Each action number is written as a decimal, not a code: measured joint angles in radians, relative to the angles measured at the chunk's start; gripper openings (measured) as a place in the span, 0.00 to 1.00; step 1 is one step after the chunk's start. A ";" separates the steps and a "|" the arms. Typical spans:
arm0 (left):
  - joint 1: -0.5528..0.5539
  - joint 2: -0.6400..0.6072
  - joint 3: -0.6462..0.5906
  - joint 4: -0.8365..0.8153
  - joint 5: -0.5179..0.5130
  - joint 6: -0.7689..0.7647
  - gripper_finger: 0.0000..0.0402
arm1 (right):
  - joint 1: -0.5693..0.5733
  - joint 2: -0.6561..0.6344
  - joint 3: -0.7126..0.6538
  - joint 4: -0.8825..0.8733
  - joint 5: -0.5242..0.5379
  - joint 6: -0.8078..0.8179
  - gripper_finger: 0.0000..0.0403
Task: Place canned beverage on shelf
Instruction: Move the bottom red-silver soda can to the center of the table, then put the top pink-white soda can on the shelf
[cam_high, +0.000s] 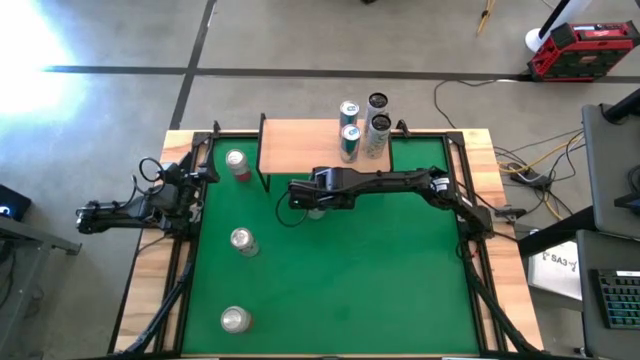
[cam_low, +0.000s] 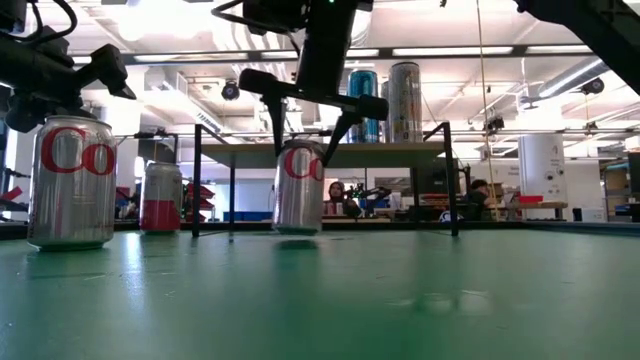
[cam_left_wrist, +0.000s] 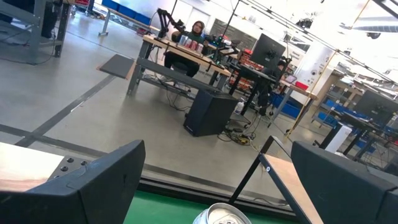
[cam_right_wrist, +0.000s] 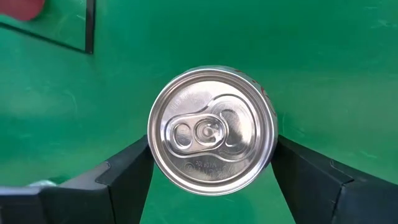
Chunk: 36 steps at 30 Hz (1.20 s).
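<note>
The shelf (cam_high: 300, 145), a wooden top on thin black legs, stands at the table's far edge with several tall cans (cam_high: 350, 140) on its right end. Just in front of it a silver can (cam_low: 300, 187) stands upright on the green table, and my right gripper (cam_low: 304, 150) is part open around it from above; in the high view the gripper (cam_high: 315, 205) hides most of it. My left gripper (cam_left_wrist: 211, 186) waits open at the table's left edge, pointing level, with nothing between its fingers. My right gripper is about to pinch the can's upper side wall (cam_right_wrist: 152, 155), just under the rim, between its two fingers (cam_right_wrist: 124, 171). They come steeply down from above, one on each side. The can stands upright with its base (cam_low: 298, 230) on the table.
Three more cans stand on the table's left half: a red-and-silver one (cam_high: 237, 163) by the shelf's left legs, one (cam_high: 243, 241) mid-left, one (cam_high: 235, 319) near the front edge. Green mat lies bare on the right (cam_high: 400, 270). Cables and boxes lie beyond the table.
</note>
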 joint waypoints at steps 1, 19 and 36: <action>0.000 0.000 0.000 0.000 0.000 0.000 0.97 | 0.000 0.000 0.000 0.000 -0.010 -0.007 0.70; 0.000 0.000 0.000 0.000 0.000 0.000 0.97 | 0.021 0.000 -0.001 0.001 -0.005 -0.144 0.92; 0.000 0.000 0.000 0.000 0.000 0.000 0.97 | 0.193 -0.253 -0.163 -0.033 0.176 -0.255 0.83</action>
